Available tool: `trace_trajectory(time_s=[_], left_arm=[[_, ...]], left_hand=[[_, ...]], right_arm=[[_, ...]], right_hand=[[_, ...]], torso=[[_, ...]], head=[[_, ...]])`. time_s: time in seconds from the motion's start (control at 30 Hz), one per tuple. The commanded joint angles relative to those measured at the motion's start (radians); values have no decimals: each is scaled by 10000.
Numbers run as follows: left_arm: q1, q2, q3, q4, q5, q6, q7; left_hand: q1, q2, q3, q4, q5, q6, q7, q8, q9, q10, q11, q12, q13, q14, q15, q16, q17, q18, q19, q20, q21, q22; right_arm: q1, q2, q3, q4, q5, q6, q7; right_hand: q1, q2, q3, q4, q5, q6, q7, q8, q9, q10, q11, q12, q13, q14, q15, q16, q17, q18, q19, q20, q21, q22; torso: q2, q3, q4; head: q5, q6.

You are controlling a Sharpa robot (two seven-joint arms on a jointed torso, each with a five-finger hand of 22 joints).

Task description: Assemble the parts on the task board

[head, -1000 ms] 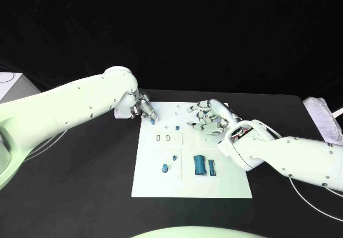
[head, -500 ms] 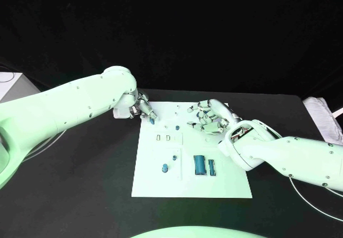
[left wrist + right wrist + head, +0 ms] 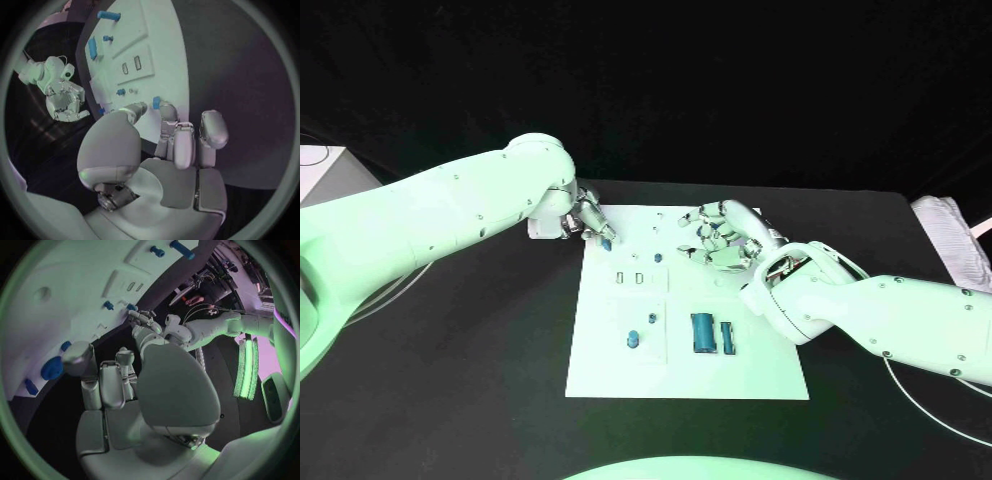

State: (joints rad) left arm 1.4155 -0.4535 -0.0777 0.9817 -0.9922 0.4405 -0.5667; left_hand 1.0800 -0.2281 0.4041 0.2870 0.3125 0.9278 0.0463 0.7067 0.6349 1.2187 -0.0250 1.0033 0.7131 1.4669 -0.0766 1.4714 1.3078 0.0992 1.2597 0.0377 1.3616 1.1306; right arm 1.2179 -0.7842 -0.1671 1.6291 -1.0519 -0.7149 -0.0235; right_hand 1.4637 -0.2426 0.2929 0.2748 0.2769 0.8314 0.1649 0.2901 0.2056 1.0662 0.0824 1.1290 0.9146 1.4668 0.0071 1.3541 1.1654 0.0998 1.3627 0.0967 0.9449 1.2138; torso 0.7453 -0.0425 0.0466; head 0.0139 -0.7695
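Blue parts (image 3: pixel 702 333) on white task board (image 3: pixel 762 375)

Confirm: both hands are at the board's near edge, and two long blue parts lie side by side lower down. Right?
Not quite. Head view shows the left hand and right hand at the board's far edge. The two long blue parts do lie side by side nearer the robot.

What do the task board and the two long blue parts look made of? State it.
Task board: likely rigid plastic, matte white, flat with crisp moulded recesses. Long blue parts: probably plastic too, solid even blue with no metallic shine, though the pictures leave this open.
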Motion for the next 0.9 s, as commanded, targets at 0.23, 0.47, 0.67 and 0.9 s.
trace_trajectory(time_s=[0.23, 0.47, 0.67, 0.9], left_arm=[[4, 16, 3, 98, 179, 67, 12], [4, 4, 3, 142, 211, 55, 12], [4, 4, 3, 172, 224, 99, -2], [4, -5, 3, 143, 227, 111, -11]], left_hand=[[87, 30, -53, 21, -76, 51, -10, -43, -7, -42, 22, 69, 22, 464, -10, 37, 311, -43, 26, 24, -30, 20], [122, 64, -57, 14, -96, 63, -18, -42, -5, -29, 16, 84, 40, 474, -12, 52, 348, -48, 41, 24, -20, 41], [161, 96, -58, 8, -100, 69, -25, -43, -3, -19, 11, 95, 55, 474, -16, 52, 345, -46, 38, 24, -23, 36], [211, 140, -52, 2, -97, 73, -31, -47, -2, -15, 6, 99, 59, 478, -20, 57, 359, -45, 37, 23, -24, 34]], right_arm=[[-5, 8, 0, 2, -29, -24, 103], [-5, 6, 0, 1, -29, -22, 99], [-5, 6, 0, 3, -29, -19, 96], [-5, 5, 0, 1, -28, -13, 92]], right_hand=[[-93, 27, -45, 37, -21, -67, 30, 45, 17, -77, -18, -53, -35, 56, -79, -31, -5, 172, 27, 27, -25, -5], [-99, 30, -47, 39, -15, -70, 29, 48, 17, -77, -19, -53, -40, 57, -79, -30, 2, 169, 34, 27, -13, 2], [-99, 30, -47, 39, -15, -70, 29, 48, 17, -77, -19, -53, -40, 57, -79, -30, 2, 169, 34, 27, -13, 2], [-99, 30, -47, 39, -15, -70, 29, 48, 17, -77, -19, -53, -40, 57, -79, -30, 2, 169, 34, 27, -13, 2]], torso=[[4, 7, -5], [6, 10, -2], [5, 7, -3], [5, 7, -5]], head=[[5, 2], [-3, -2], [-1, -1], [-6, 2]])
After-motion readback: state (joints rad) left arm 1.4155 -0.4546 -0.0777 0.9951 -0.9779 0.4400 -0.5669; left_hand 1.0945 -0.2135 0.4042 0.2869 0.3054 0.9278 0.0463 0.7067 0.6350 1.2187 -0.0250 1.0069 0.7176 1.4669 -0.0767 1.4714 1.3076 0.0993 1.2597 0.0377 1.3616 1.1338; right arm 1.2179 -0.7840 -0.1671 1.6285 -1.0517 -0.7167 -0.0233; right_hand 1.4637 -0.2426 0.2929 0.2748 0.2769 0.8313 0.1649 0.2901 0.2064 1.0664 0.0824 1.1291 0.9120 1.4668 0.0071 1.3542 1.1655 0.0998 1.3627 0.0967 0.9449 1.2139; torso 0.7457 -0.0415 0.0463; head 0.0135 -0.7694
